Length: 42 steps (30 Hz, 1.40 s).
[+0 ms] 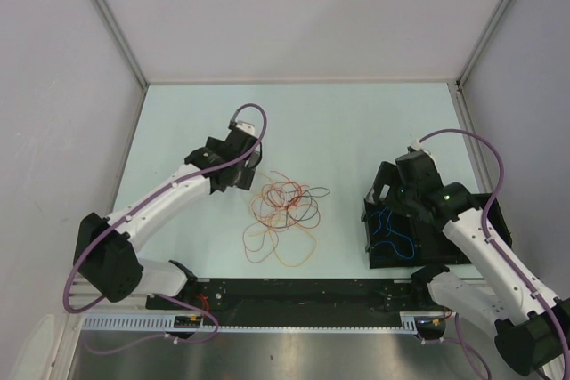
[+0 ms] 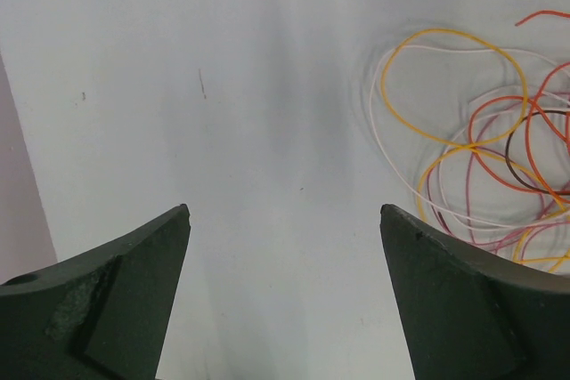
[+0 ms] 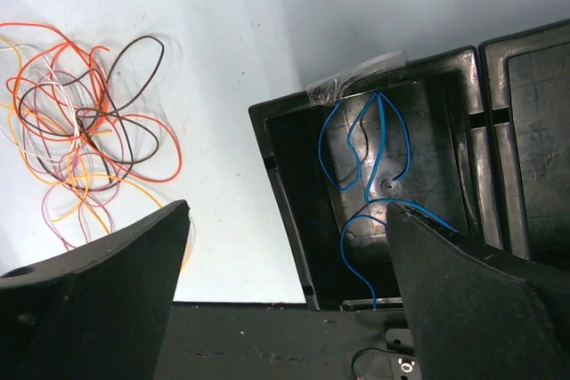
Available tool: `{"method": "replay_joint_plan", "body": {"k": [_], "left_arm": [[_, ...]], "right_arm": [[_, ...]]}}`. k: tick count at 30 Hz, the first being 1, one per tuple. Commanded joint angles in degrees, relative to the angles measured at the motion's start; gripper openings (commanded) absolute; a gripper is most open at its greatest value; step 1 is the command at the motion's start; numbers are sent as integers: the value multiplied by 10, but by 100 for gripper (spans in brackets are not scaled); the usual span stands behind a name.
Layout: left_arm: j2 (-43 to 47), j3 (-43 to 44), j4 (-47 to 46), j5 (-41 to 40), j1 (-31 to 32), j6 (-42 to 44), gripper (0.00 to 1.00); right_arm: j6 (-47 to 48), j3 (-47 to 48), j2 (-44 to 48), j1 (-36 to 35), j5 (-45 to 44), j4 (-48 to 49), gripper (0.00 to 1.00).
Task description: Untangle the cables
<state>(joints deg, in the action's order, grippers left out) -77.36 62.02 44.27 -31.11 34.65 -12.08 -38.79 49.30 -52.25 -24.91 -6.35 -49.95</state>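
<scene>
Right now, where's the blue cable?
On the right of the top view, the blue cable lies in the black tray's left-hand compartment, under the right gripper, apart from the tangle of cables at centre.

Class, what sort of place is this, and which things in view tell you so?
Probably a robotics lab test cell: a pale table enclosed by plain white panels, a left arm and right arm bolted at its near edge, and loose cables staged near a black tray.

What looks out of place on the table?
The thin orange, red, brown and pale wires lie heaped in one overlapping tangle on the pale table, while a thin blue wire sits alone in the black plastic tray. Nothing looks spilled or broken.
</scene>
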Motion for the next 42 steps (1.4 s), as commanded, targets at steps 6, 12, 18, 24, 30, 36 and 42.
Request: {"method": "replay_joint_plan", "body": {"k": [6,12,18,24,30,36,42], "left_arm": [[-13,34,5,43,77,-41,92],[-49,17,-115,111,147,-95,91],[-128,12,-246,156,179,-35,88],[-168,24,-256,159,185,5,83],[-166,-12,-288,160,184,33,78],[-205,-1,-284,150,185,51,73],[-218,-9,-302,154,185,60,68]], "right_arm": [[-19,29,12,-17,19,57,91],[8,32,17,-23,40,79,91],[34,52,59,-2,37,39,93],[41,51,84,21,46,7,93],[50,52,87,27,49,5,94],[52,52,78,29,57,11,94],[49,51,84,30,68,8,94]]}}
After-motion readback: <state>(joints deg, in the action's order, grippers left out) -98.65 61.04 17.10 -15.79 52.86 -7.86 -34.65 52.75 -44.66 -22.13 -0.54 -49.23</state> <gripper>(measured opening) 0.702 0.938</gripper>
